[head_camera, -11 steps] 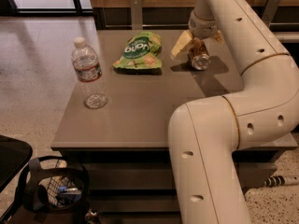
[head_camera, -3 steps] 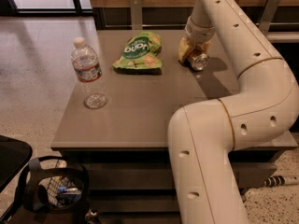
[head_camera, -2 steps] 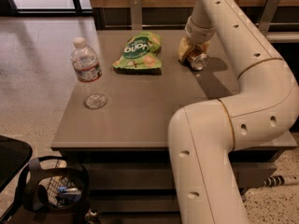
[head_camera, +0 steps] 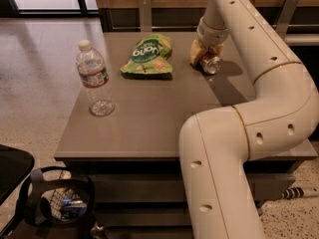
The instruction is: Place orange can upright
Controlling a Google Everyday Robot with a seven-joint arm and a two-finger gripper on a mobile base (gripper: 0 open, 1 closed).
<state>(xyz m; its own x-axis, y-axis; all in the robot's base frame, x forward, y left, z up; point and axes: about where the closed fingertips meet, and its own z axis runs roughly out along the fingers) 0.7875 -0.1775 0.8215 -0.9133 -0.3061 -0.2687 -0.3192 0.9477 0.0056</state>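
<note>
The orange can [head_camera: 212,63] is at the far right part of the grey table [head_camera: 149,108], tilted on its side with a shiny silver end facing me. My gripper [head_camera: 205,58] comes down from above at the end of the white arm and is shut on the can, low over the tabletop. One yellowish finger [head_camera: 196,51] shows to the can's left; the can's body is mostly hidden by the gripper.
A green snack bag [head_camera: 148,54] lies left of the can. A clear water bottle [head_camera: 94,81] stands upright near the table's left edge. My bulky arm [head_camera: 239,133] covers the table's right side. A black basket [head_camera: 60,203] sits on the floor, lower left.
Since the earliest frame my gripper has come down and slightly left onto the can, close to the tabletop. Over the last second it has barely moved.
</note>
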